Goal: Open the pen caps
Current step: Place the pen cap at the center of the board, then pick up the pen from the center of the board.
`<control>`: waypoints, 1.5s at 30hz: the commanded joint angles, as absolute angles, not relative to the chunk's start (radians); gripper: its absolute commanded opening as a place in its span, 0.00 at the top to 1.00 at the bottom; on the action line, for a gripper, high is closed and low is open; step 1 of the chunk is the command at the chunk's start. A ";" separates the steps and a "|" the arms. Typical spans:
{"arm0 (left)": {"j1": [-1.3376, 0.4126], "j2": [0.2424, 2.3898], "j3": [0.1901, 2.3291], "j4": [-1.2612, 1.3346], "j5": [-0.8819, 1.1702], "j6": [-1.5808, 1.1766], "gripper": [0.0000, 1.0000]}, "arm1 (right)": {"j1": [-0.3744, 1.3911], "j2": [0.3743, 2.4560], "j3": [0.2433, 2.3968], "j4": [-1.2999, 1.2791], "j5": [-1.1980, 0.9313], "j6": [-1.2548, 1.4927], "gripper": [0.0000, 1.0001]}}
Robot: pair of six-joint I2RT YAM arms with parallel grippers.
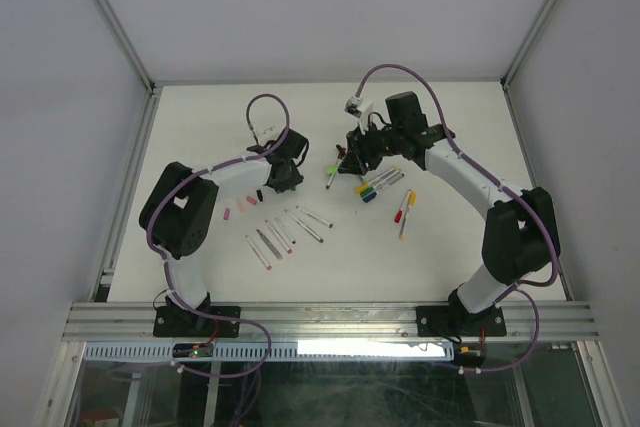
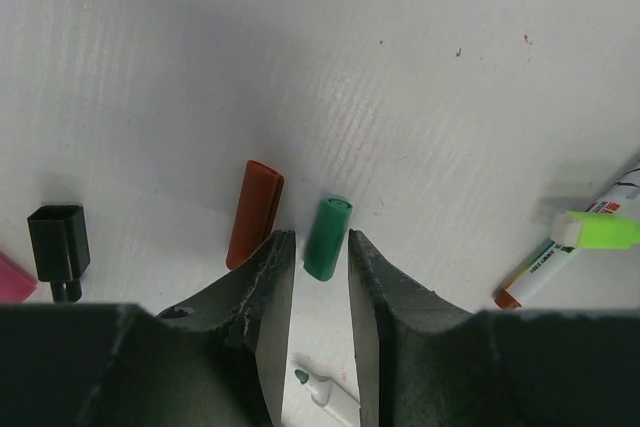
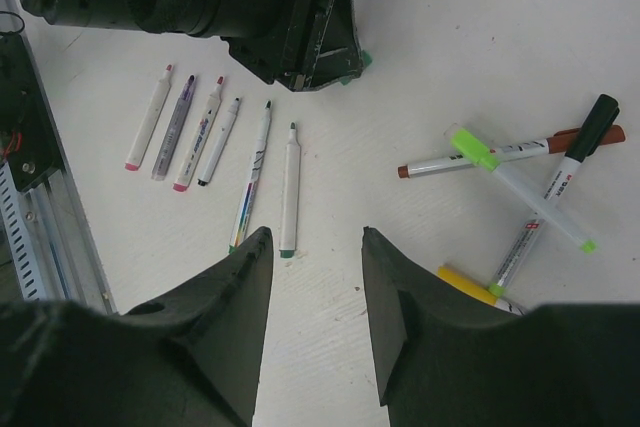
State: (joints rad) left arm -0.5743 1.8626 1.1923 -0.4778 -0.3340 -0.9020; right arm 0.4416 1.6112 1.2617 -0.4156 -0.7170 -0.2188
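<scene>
Looking at the white matte table [image 1: 450, 257]: both arms are reaching toward its middle. The right gripper [image 3: 315, 237] is hovering with jaws partly open and nothing in them. The left gripper [image 2: 320, 252] is sitting low, jaws a narrow gap apart, clamping nothing.

The capped pens [image 3: 560, 179] are lying crossed in a loose pile under the right gripper, near it and well apart from the left one. I'm judging the right arm as nearer for the next pick. The lime-capped pen [image 3: 522, 191] is running diagonally, cap end on the side nearer the gripper. The uncapped pens [image 3: 200, 134] are lying in a rough row, with slim smooth white barrels.

Loose caps are resting by the left fingertips:
- green cap [image 2: 327, 238] just ahead, long axis nearly along the jaw gap
- red cap [image 2: 254, 213] beside it
- boxy black cap [image 2: 58, 245] further left

All are looking like glossy hard plastic, the green and red ones round in section, so possibly rolling.
</scene>
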 commanded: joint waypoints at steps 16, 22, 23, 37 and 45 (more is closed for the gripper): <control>-0.583 1.520 1.111 -0.363 -0.205 -0.746 0.67 | 0.422 1.448 1.198 -0.382 -0.889 -0.472 0.55; -0.581 1.240 0.845 -0.016 -0.029 -0.569 0.66 | 0.405 1.378 1.144 -0.656 -0.962 -1.098 0.27; -0.581 1.195 0.785 0.062 0.024 -0.540 0.62 | 0.403 1.373 1.140 -0.681 -0.941 -1.131 0.23; -0.585 0.998 0.325 0.767 0.276 -0.480 0.05 | 0.328 1.567 1.172 -1.045 -0.467 -1.952 0.26; -0.629 1.068 0.254 0.900 0.127 -0.454 0.06 | 0.326 1.722 1.214 -1.023 -0.340 -1.965 0.44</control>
State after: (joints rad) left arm -0.6132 1.0557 0.2832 0.7238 0.1925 -0.4866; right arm 0.3256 1.6855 1.1671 -1.0172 -0.4202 -1.8965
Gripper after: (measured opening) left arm 0.942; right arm 0.599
